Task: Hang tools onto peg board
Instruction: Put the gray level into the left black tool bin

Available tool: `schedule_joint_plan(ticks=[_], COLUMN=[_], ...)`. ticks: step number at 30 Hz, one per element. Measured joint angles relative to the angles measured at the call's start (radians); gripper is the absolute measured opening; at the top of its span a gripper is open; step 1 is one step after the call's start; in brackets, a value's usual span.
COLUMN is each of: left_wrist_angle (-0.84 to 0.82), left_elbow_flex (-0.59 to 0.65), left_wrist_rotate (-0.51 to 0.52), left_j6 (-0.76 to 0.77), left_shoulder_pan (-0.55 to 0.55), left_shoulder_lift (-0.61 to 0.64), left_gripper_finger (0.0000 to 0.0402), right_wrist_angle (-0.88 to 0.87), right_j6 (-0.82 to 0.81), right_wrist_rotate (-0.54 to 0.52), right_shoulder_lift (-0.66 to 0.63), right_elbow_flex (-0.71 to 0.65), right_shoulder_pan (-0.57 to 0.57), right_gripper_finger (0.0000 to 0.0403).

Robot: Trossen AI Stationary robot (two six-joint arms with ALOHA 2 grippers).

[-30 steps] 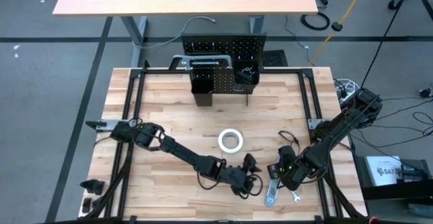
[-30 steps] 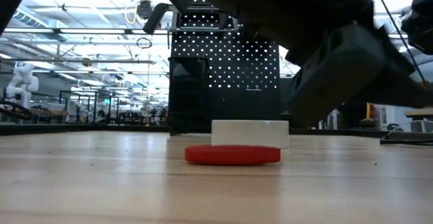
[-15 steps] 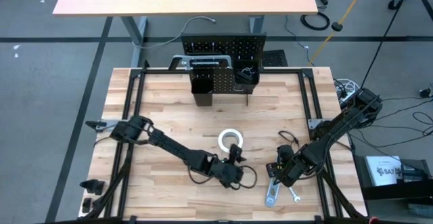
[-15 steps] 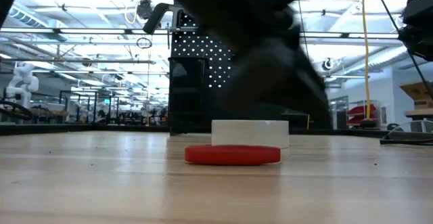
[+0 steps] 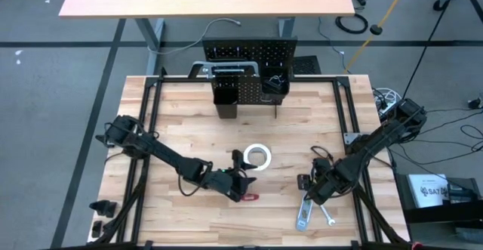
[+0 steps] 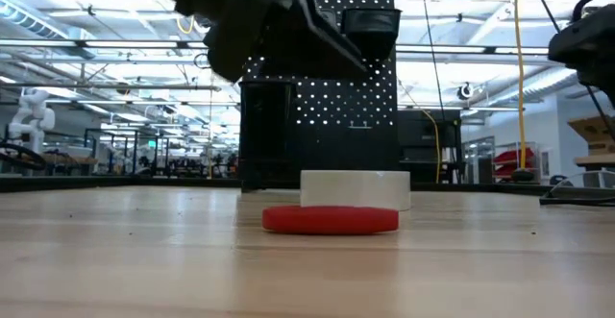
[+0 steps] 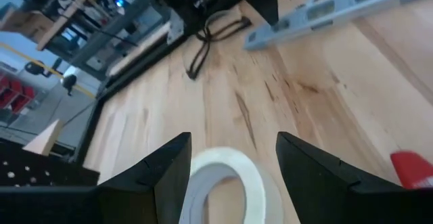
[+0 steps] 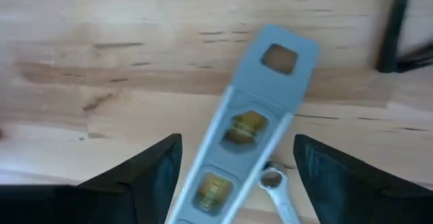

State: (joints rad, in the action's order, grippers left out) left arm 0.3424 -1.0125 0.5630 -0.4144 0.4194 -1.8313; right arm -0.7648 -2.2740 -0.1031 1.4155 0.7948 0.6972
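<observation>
Your left gripper [image 7: 230,176] hung over the white tape roll [image 5: 257,157] mid-table, fingers spread. It looked light and round, so pinch one wall. Your right gripper [image 8: 233,176], wide apart, hovered over the silver level [image 8: 237,139]: stiff, smooth, maybe slippery.

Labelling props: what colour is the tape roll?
White; the tape roll shows best in the high view.

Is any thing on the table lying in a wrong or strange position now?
Nothing looks damaged. The silver level, small wrench, white tape roll and red-handled tool lie loose on the wooden table, not on the black peg board.
</observation>
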Motion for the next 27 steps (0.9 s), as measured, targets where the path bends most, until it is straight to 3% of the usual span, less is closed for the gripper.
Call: schedule_joint_plan(ticks=[19, 27], left_wrist_angle=[-0.019, -0.018], left_elbow_flex=[0.007, 0.007], left_wrist_rotate=[-0.01, -0.01], left_j6=[0.013, 0.012], left_shoulder_pan=[0.013, 0.014], left_shoulder_lift=[0.0, 0.0], left_gripper_finger=[0.0221, 0.0221], right_wrist_angle=[0.025, 0.049], right_j6=[-0.01, -0.011], right_wrist_rotate=[0.032, 0.046], right_shoulder_lift=[0.096, 0.075], right_elbow_flex=[0.003, 0.0], right_shoulder_pan=[-0.043, -0.043], right_gripper_finger=[0.0277, 0.0277])
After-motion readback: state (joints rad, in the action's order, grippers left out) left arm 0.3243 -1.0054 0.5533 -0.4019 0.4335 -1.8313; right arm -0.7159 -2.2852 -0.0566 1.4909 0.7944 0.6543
